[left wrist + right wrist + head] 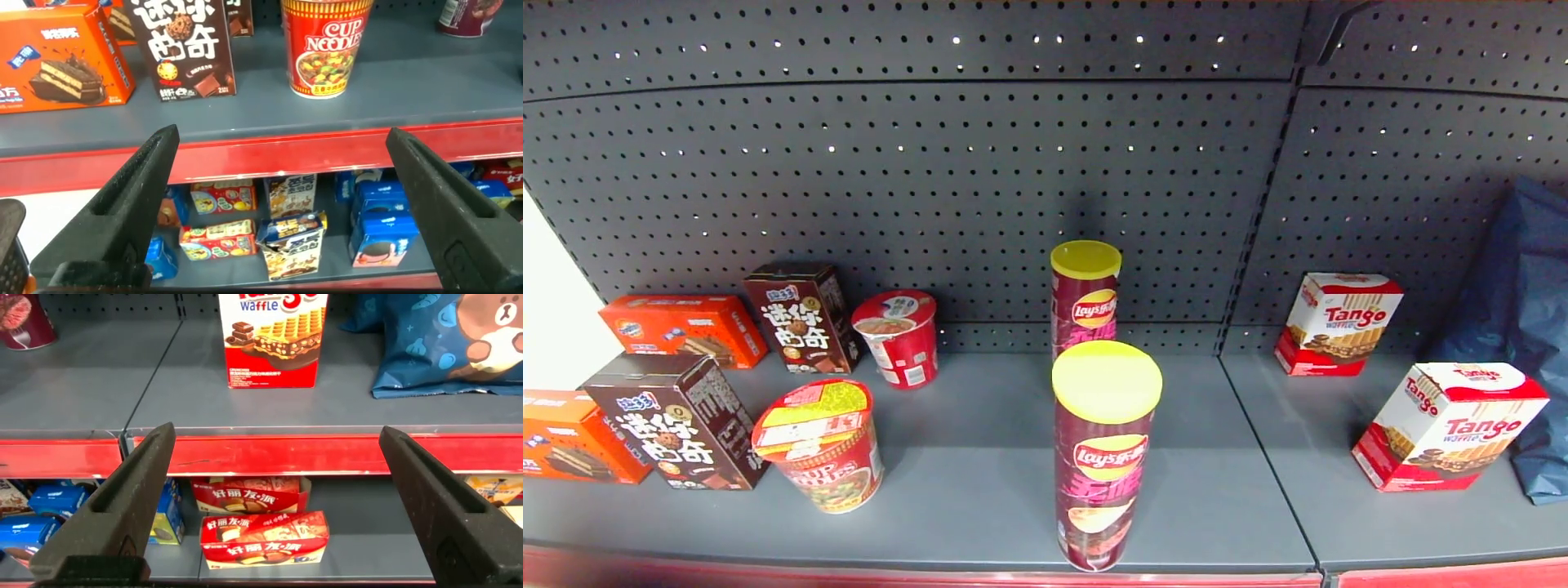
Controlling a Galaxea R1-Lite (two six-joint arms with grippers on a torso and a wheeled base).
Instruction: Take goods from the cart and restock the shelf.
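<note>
Both arms are held before the grey metal shelf (980,498): the left gripper (280,137) and right gripper (278,433) have their black fingers (135,200) spread wide, holding nothing. A maroon crisp tube with yellow lid (1104,457) stands front centre, red noodle cups (821,445) at its 9 o'clock, red-and-white wafer boxes (1445,425) at 3 o'clock. Restocking looks partly done; wide gaps are left, so more goods need fetching.

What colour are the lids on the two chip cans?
Yellow: front lid and rear lid; clearest in head view.
</note>
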